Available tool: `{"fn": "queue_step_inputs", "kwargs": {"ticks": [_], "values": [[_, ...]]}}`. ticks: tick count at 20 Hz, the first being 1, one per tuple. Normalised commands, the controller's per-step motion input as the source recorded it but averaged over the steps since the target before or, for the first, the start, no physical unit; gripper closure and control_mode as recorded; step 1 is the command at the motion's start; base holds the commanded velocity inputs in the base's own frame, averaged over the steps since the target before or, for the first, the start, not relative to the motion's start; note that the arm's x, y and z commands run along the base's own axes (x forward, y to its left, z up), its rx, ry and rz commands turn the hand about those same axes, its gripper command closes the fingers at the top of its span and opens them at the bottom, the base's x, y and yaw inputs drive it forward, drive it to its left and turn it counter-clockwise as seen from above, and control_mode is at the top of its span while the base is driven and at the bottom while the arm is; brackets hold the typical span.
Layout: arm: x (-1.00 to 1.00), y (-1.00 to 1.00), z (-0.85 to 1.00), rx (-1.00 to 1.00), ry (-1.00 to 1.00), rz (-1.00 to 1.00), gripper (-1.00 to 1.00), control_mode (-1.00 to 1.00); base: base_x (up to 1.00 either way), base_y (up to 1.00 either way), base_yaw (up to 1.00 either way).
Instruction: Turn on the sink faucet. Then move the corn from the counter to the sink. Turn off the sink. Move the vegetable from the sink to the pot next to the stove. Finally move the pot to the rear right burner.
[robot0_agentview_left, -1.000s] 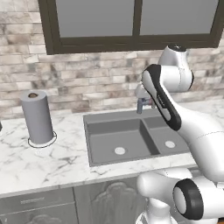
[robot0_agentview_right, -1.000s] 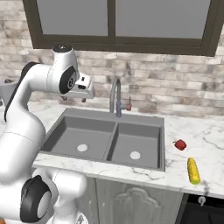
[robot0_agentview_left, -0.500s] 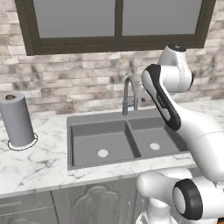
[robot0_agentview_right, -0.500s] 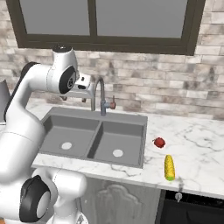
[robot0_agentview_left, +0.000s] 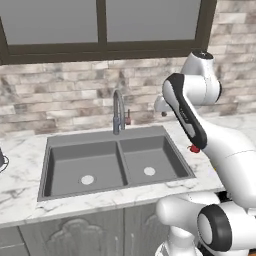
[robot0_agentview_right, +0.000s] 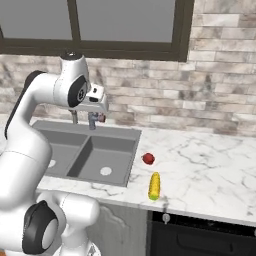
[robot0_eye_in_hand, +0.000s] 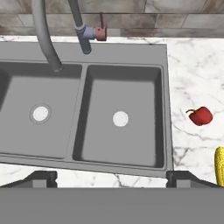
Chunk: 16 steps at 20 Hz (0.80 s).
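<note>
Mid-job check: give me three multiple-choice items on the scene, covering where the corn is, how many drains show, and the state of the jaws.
1. The corn lies: A in the sink, B on the counter, C in a pot.
2. Round drains in the sink: A one, B two, C three.
3. The gripper jaws are: A open, empty, B shut on the corn, C shut on the faucet lever.

Key: 1 B, it lies on marble beside a small red object. 2 B, one pale drain per basin. 3 A, the tips stand wide apart above the sink, holding nothing.
</note>
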Motion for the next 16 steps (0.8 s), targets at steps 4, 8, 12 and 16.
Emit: {"fn": "queue_step_inputs", "kwargs": {"ticks": [4, 8, 12, 16], "values": [[0.00, 0.00, 0.00, 0.00, 0.00, 0.00, -1.00, 1.00, 0.36, -0.31, -0.01], [0.00, 0.00, 0.00, 0.00, 0.00, 0.00, -1.00, 1.00, 0.51, -0.11, 0.00], [0.00, 0.00, 0.00, 0.00, 0.00, 0.00, -1.00, 1.00, 0.56, -0.10, 0.00], [0.00, 0.00, 0.00, 0.00, 0.00, 0.00, -1.00, 1.00, 0.23, -0.04, 0.01]]}}
